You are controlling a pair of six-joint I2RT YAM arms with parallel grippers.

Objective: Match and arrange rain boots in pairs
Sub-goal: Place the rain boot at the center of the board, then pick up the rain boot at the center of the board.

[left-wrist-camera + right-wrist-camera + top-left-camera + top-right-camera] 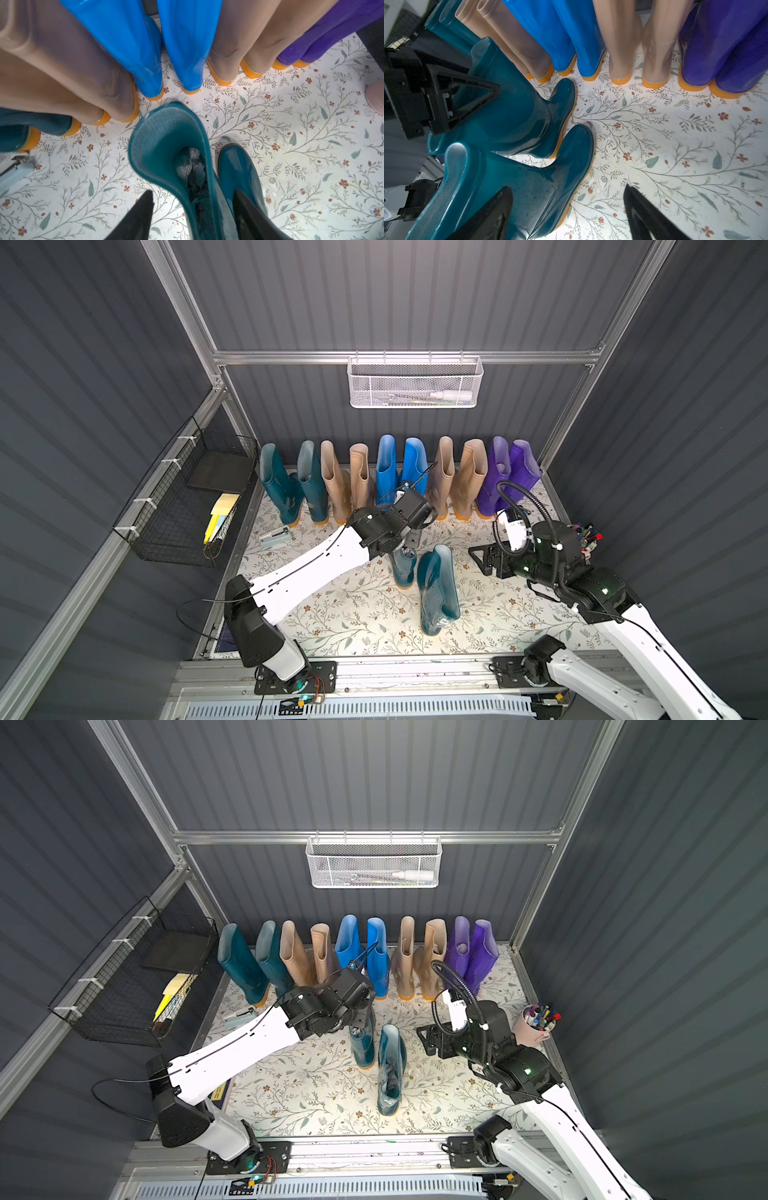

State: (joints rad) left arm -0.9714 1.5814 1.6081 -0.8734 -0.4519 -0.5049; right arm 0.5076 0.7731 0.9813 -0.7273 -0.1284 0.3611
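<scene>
Ten rain boots stand along the back wall in pairs: teal (282,485), beige (334,481), blue (386,468), beige (471,477), purple (496,472). Two more teal boots stand upright side by side mid-floor. My left gripper (193,192) hovers over the farther one (404,568), open, a finger on each side of its shaft top (166,135), and floor shows between one finger and the rim. The nearer teal boot (436,593) stands free. My right gripper (478,562) is open and empty just right of that pair, high over the floor (568,187).
A stapler (276,537) lies on the floral mat (353,614) at the left. A cup of pens (538,1025) stands by the right wall. A black wire basket (187,506) hangs on the left wall and a white mesh basket (415,383) on the back rail.
</scene>
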